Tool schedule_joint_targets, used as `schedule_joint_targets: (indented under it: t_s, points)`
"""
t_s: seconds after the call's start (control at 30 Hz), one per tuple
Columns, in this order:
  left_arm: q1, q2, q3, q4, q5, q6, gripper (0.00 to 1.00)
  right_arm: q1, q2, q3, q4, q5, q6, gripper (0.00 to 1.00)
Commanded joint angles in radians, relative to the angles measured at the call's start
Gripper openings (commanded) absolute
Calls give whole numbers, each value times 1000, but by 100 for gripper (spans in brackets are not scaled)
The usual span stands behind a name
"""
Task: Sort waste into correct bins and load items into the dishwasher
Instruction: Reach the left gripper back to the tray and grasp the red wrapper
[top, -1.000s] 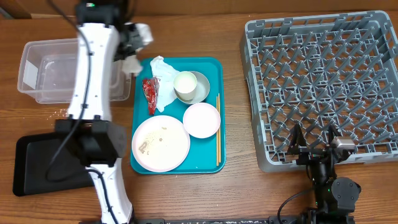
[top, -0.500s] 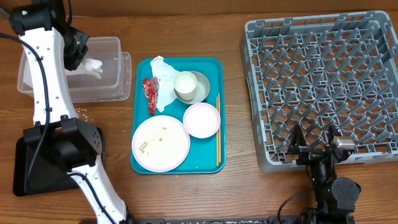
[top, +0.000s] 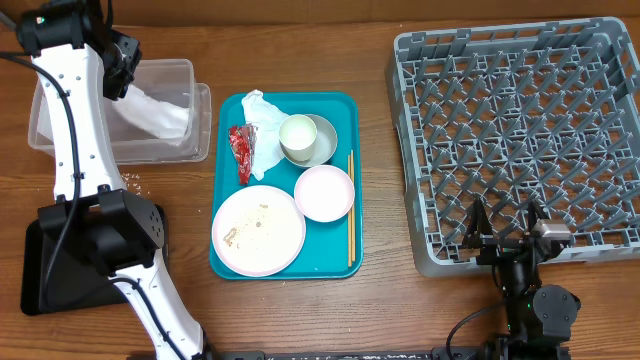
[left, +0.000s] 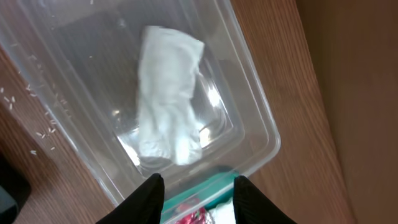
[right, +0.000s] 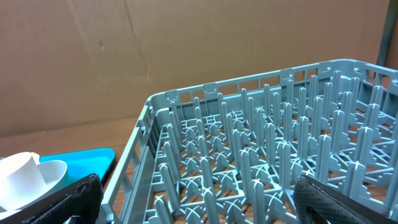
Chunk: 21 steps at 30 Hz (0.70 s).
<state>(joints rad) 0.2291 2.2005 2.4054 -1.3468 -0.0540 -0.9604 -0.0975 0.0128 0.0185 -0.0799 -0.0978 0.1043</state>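
Teal tray (top: 330, 245): rectangular, rounded corners, raised rim. Lies to the right of the left claw (top: 122, 65) and nearer the base side, apart from it; well to the left of the right claw (top: 505, 225). In the left wrist view one teal corner (left: 208, 183) shows low between that claw's (left: 198, 199) fingertips. From the right claw (right: 199, 205) a teal edge (right: 81, 158) sits ahead and to the left.

Wooden table (top: 300, 310): brown, visible grain, under both claws.

Cardboard wall (right: 186, 50): plain brown, faint creases, upright, well ahead of the right claw. A similar brown strip (left: 354, 62) borders the table ahead of the left claw.
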Motion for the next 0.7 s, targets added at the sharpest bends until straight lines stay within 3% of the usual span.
schedule_joint_targets:
  t_s: [0.0,0.13,0.27,0.33,0.47,0.67]
  points:
    - [-6,11,4,-2,206,259,35,-4,-10,-11,4,-1,0,100]
    - [-48,11,4,-20,491,610,36,-4,-10,-11,4,-1,0,100]
    - [-148,11,4,-85,489,804,46,-4,-10,-11,4,-1,0,100]
    - [-221,11,4,-111,339,805,50,-4,-10,-11,4,-1,0,100]
    - [-344,25,3,-138,49,679,50,-4,-10,-11,4,-1,0,100]
    - [-442,113,3,-171,-15,600,51,-4,-10,-11,4,-1,0,100]
